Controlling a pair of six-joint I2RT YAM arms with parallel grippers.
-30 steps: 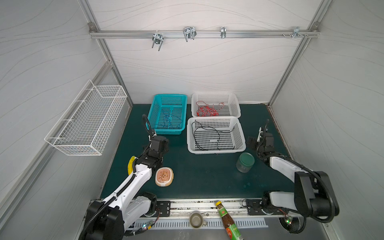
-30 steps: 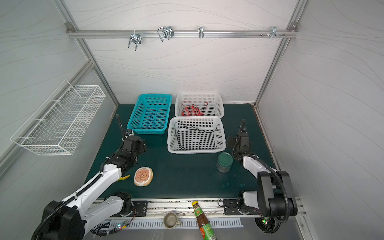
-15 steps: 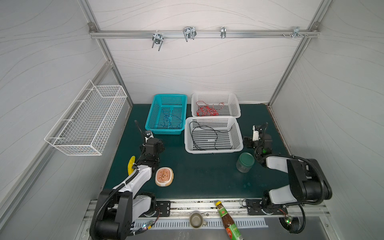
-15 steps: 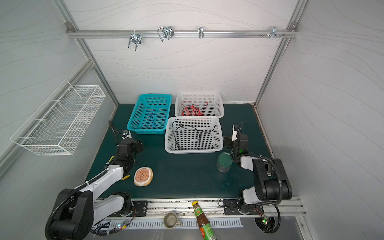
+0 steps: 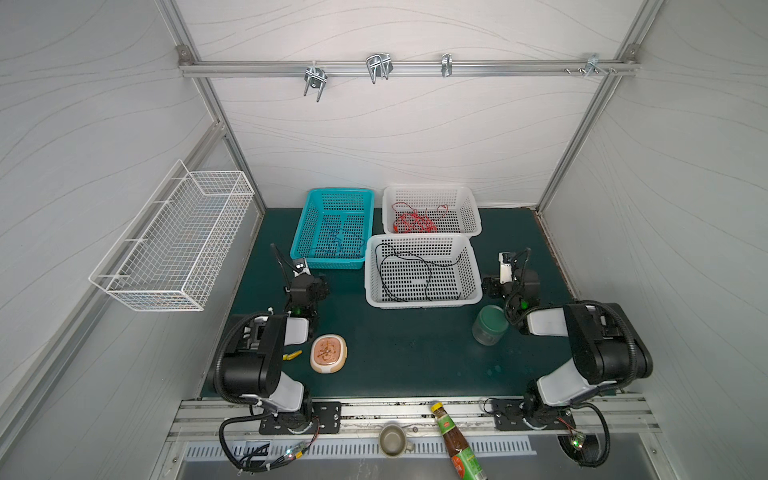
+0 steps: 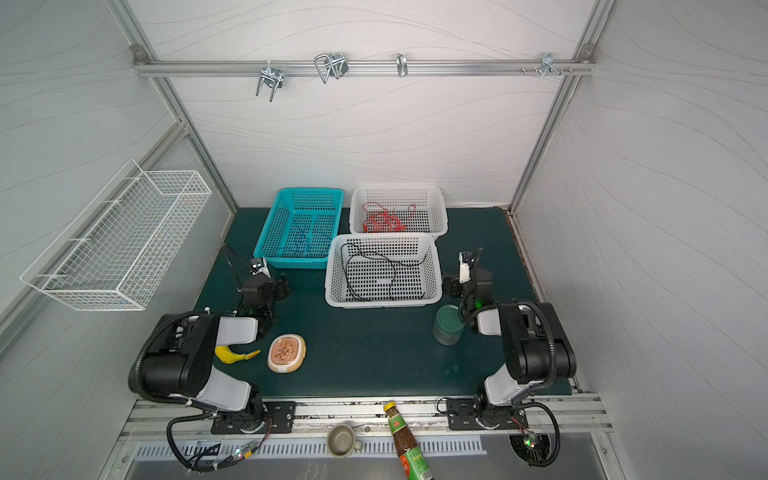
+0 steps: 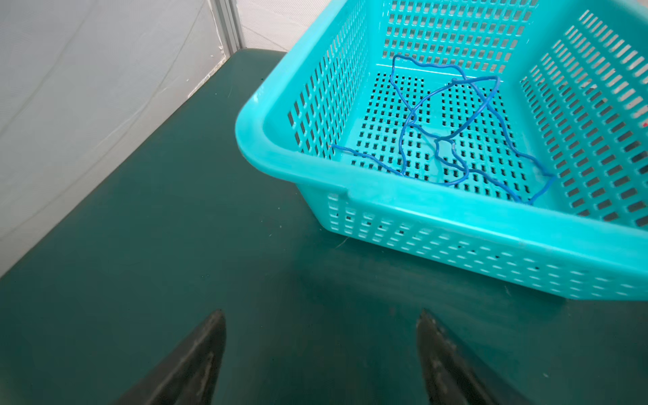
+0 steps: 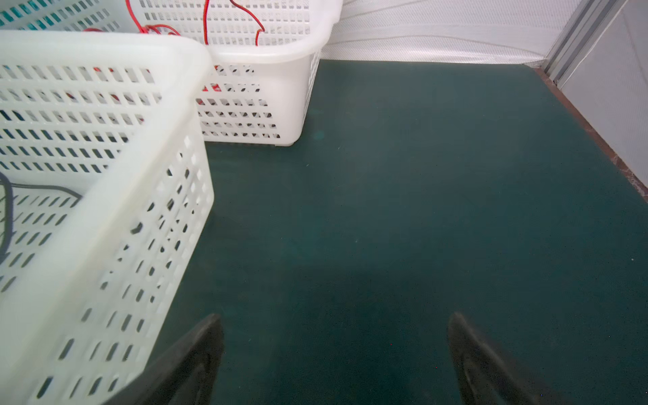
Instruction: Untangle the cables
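Observation:
The cables lie apart in three baskets. The blue cable [image 7: 452, 136] [image 5: 336, 241] is looped in the teal basket [image 5: 332, 191]. The red cable [image 5: 413, 220] [image 8: 207, 21] is bunched in the back white basket [image 5: 473, 208]. The black cable [image 5: 415, 266] [image 6: 374, 266] sprawls in the front white basket [image 5: 419, 301]. My left gripper [image 7: 321, 314] [image 5: 309, 284] hovers open and empty over the mat just short of the teal basket. My right gripper [image 8: 336, 315] [image 5: 510, 279] is open and empty beside the front white basket's right wall.
A green-lidded jar [image 5: 490, 326] stands close to the right arm. A tan dish [image 5: 328, 353] and a banana [image 6: 232, 355] lie by the left arm. A sauce bottle [image 5: 455, 440] and a metal cup [image 5: 392, 440] rest on the front rail. A wire basket [image 5: 174, 241] hangs on the left wall.
Both arms have shifted at the elbows, keeping the grippers near the same baskets. Both grippers stayed open and empty.

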